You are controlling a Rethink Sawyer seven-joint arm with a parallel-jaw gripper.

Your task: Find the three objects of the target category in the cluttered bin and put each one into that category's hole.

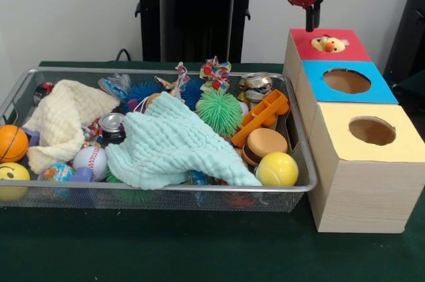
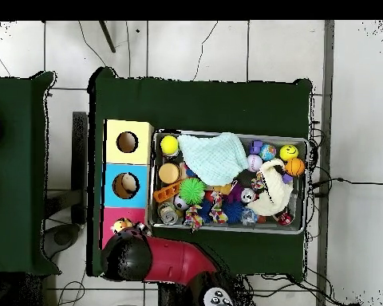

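The wire mesh bin [image 1: 166,70] lies on the green table, full of clutter; it also shows in the overhead view [image 2: 227,132]. The yellow duck [image 1: 328,44] with its orange beak sits in the round hole of the red-topped box [image 1: 302,46], head showing above the top. My gripper [image 1: 309,26] hangs just above and left of the duck, apart from it. In the overhead view the duck [image 2: 121,226] shows at the red box, beside my arm [image 2: 167,260]. The striped tiger and the tan plush are hidden.
The blue-topped box [image 1: 315,86] and yellow-topped box [image 1: 339,139] stand in a row in front of the red one. In the bin lie a mint cloth [image 1: 169,146], a cream cloth [image 1: 63,119], a green spiky ball [image 1: 220,111], a yellow tennis ball [image 1: 277,169] and several other balls.
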